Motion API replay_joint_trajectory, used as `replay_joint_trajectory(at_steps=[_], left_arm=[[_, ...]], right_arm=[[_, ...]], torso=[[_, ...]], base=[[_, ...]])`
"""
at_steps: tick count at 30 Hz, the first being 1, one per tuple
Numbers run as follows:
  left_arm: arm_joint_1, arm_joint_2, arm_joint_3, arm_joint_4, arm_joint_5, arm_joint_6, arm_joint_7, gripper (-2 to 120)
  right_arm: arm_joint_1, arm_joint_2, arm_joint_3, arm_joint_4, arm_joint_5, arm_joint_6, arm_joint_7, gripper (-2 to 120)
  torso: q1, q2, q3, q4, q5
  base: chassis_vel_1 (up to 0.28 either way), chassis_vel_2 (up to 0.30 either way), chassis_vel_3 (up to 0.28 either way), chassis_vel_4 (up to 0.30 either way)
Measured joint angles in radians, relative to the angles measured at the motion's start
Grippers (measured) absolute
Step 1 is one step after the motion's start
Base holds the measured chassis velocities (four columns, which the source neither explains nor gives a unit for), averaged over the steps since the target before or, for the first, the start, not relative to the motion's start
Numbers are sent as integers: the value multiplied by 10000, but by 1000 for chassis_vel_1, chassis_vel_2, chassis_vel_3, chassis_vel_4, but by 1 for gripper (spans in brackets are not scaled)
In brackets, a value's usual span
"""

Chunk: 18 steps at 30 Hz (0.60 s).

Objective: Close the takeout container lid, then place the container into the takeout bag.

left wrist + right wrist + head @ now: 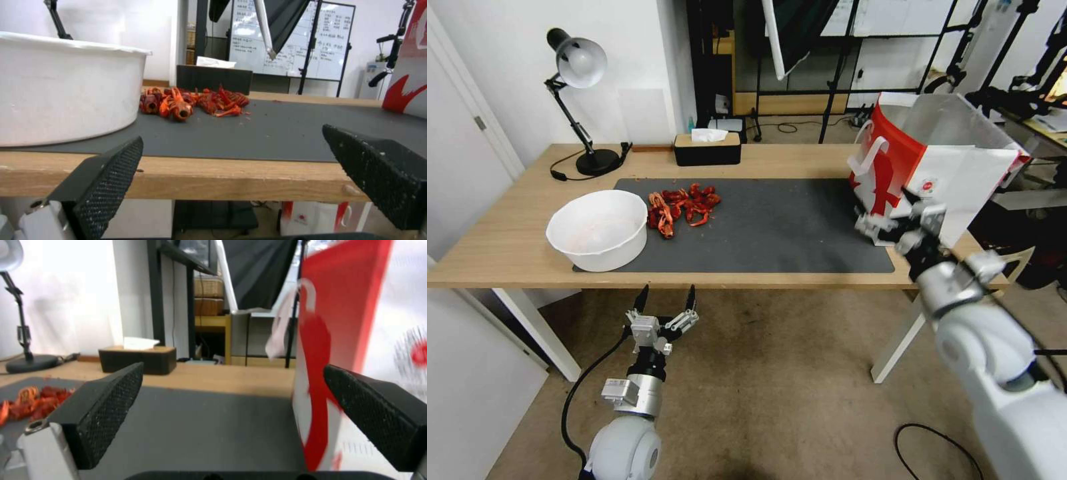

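Note:
The takeout bag [940, 167], a boxy red-and-white paper bag with white handles, stands on the table's right end, mouth up. My right gripper [887, 213] is open at the bag's near left corner, close against its red side. In the right wrist view the bag [351, 340] rises just past the right gripper [232, 368], with nothing between the fingers. My left gripper [668, 290] is held open in front of the table's front edge, and nothing lies between its fingers [111, 173]. The takeout container and its lid are out of view.
A big white bowl [599, 229] sits on the left of the grey mat [774, 227], with a pile of red shells [684, 203] beside it. A black tissue box [707, 148] and a desk lamp [582, 100] stand at the back.

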Motion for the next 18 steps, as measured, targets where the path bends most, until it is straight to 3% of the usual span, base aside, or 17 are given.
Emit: replay_joint_trajectory(at_steps=[2, 5, 8, 9, 18], left_arm=[[18, -2, -12, 0, 6, -23, 12, 100], [82, -5, -54, 58, 35, -197, 77, 100], [118, -6, -65, 83, 53, -232, 104, 100], [169, -11, -70, 105, 60, -263, 137, 100], [172, -30, -49, 194, 67, -319, 167, 100]], right_arm=[[-209, 146, -20, -65, -167, 264, -18, 100], [-1109, 769, -114, -403, -845, 1561, -41, 100], [-1359, 952, -147, -517, -1007, 1953, -15, 100], [-1756, 1255, -191, -681, -1218, 2521, 111, 100], [-2615, 1923, -332, -1100, -1351, 3303, 362, 100]], torso=[[0, 0, 0, -1, 2], [1, 1, 0, -3, 1], [0, 0, 0, -2, 1], [0, 0, 0, 0, -1], [0, 1, 0, -1, 1]], base=[[0, 0, 0, 0], [0, 0, 0, 0], [0, 0, 0, 0], [0, 0, 0, 0], [0, 0, 0, 0]])
